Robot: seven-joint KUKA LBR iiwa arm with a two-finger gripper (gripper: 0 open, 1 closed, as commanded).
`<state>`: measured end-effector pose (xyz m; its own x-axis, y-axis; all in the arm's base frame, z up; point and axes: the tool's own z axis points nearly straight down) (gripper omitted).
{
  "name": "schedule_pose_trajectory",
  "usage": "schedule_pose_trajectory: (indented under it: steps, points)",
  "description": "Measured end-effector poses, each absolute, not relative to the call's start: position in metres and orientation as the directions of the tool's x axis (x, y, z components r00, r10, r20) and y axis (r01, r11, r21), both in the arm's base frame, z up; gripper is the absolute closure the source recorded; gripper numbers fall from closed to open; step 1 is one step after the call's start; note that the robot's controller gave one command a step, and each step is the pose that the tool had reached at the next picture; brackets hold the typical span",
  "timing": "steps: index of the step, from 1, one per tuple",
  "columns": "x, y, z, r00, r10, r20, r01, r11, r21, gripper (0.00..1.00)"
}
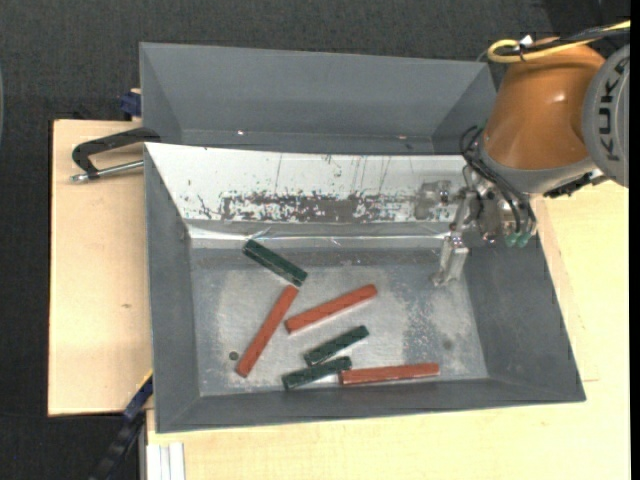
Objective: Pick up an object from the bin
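Lying at left: dark green stick (275,262) and long orange stick (267,330) are slanting on the bin (165,308) floor.
Centre: shorter orange stick (331,308) is lying above upper green stick (336,345) and lower green stick (316,374).
Lower centre: flat orange stick (390,373) is touching the lower green stick.
Right: gripper (450,260) is hanging over bare floor, apart from every stick; whether it is open or closed cannot be told.

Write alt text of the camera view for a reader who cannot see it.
A robot gripper hangs in the grey metal bin, by its back wall on the view's right, apart from every stick. Three red sticks and three dark green sticks lie scattered over the middle and front of its floor.
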<state>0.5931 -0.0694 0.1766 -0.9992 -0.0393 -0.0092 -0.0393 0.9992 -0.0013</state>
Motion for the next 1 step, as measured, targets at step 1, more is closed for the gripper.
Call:
schedule_pose_trajectory:
  steps: [1]
  points:
    - [0.5784,-0.0569,0.0869,-0.992,-0.122,-0.003,-0.122,0.992,0.0,1.0]
